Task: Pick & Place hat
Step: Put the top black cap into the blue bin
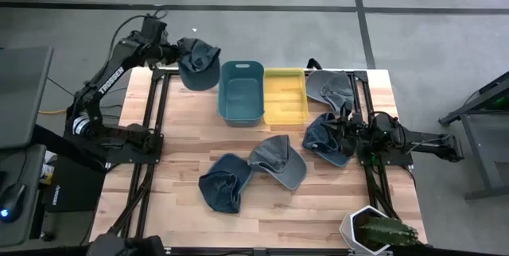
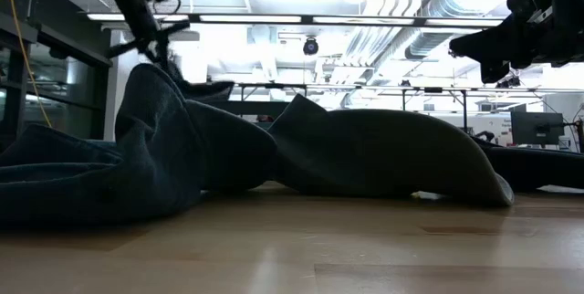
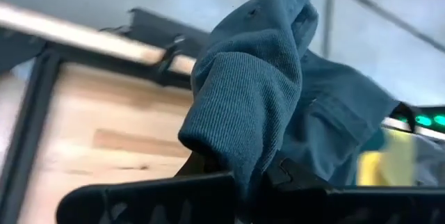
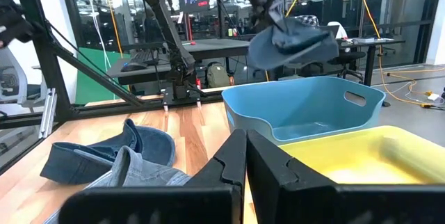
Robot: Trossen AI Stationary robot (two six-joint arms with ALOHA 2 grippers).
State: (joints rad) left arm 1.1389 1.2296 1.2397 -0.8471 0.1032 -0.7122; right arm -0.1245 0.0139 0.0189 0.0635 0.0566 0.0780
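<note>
My left gripper [image 1: 183, 52] is shut on a dark blue cap [image 1: 199, 63] and holds it in the air at the table's far left, just left of the blue bin [image 1: 241, 91]. The right wrist view shows this cap [image 4: 288, 44] hanging beyond the bin. My right gripper [image 4: 247, 156] is shut and empty. It hovers at the table's right side over another dark blue cap [image 1: 324, 138]. A grey cap [image 1: 329, 86], a grey-blue cap [image 1: 280, 162] and a dark denim cap [image 1: 225, 183] lie on the table. My left gripper pinches the dark blue cap between its two fingers [image 3: 208, 182] at a bunched fold of ribbed cloth [image 3: 245, 147]. Which part of the cap this is cannot be told. The cap is lifted clear and hangs below the gripper [image 4: 268, 1], with nothing under it touching.
A yellow bin [image 1: 285, 95] stands beside the blue bin at the table's far edge. A potted plant in a white pot [image 1: 372, 230] sits at the near right corner. Dark frame rails [image 1: 151, 129] run along both sides. Bare wood [image 1: 318, 208] shows near the front.
</note>
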